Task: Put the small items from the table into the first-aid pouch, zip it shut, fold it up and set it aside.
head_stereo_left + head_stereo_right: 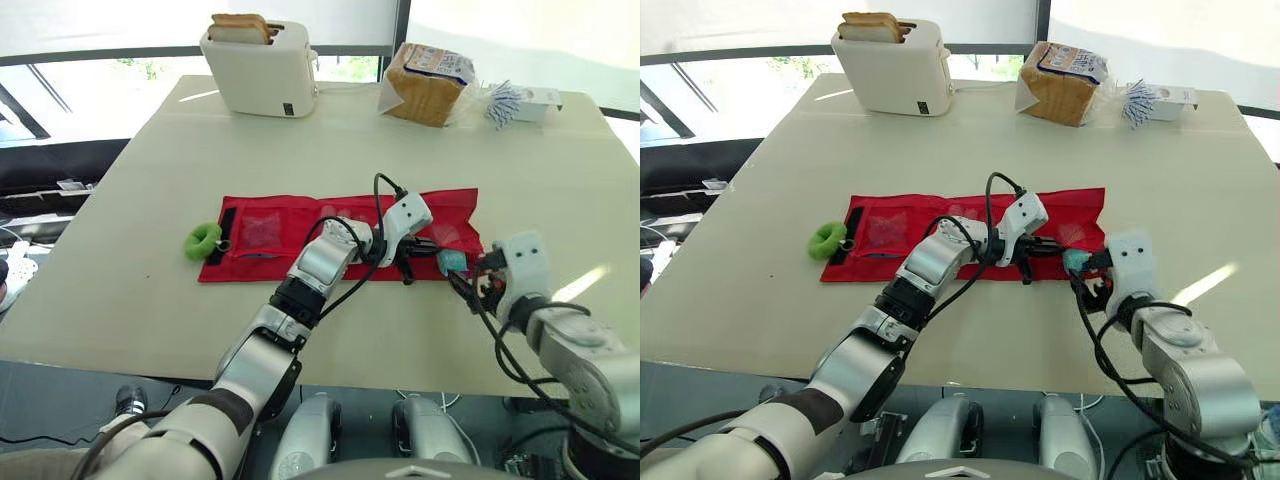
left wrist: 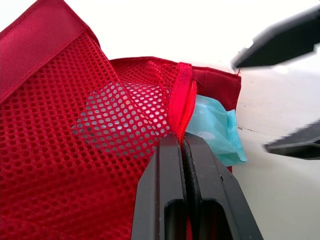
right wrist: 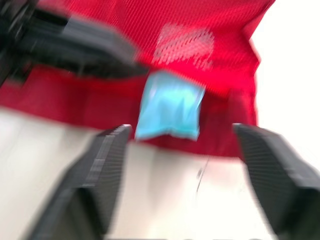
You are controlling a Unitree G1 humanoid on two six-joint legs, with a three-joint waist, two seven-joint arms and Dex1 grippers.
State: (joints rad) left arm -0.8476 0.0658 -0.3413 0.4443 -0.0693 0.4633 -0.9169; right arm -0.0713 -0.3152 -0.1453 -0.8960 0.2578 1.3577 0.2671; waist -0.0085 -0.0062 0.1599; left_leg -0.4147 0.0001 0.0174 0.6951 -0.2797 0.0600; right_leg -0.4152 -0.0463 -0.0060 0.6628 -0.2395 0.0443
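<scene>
Pouch axis: the first-aid pouch (image 1: 290,235) lies flat and unfolded, its long axis running across the table from the robot's left to its right.
Pouch ends: a black strip marks the left end; the right end reaches toward the right gripper.
Pouch position: middle of the table (image 1: 120,280), nearer the front edge than the back.
Pouch look: red fabric with red mesh pockets; a pale flat item (image 2: 120,125) shows through the mesh near the right end.
Zip edge: a bright red seam (image 2: 181,100) stands raised at the right end.
Left gripper (image 2: 184,146): fingers clenched together on that red seam of the pouch.
Blue packet (image 2: 216,129): light blue, partly tucked under the zip edge, the rest sticking out at the pouch's near right corner.
Right gripper (image 3: 181,131): fingers spread wide, apart from the packet, one on each side of it, just off the pouch's near right corner.
Green ring (image 1: 203,242): just beside the pouch's left end.
Back of table: white toaster (image 1: 262,72) holding toast (image 1: 242,27), a bagged loaf (image 1: 428,82), and a small white box (image 1: 535,100), all well apart from the pouch.
</scene>
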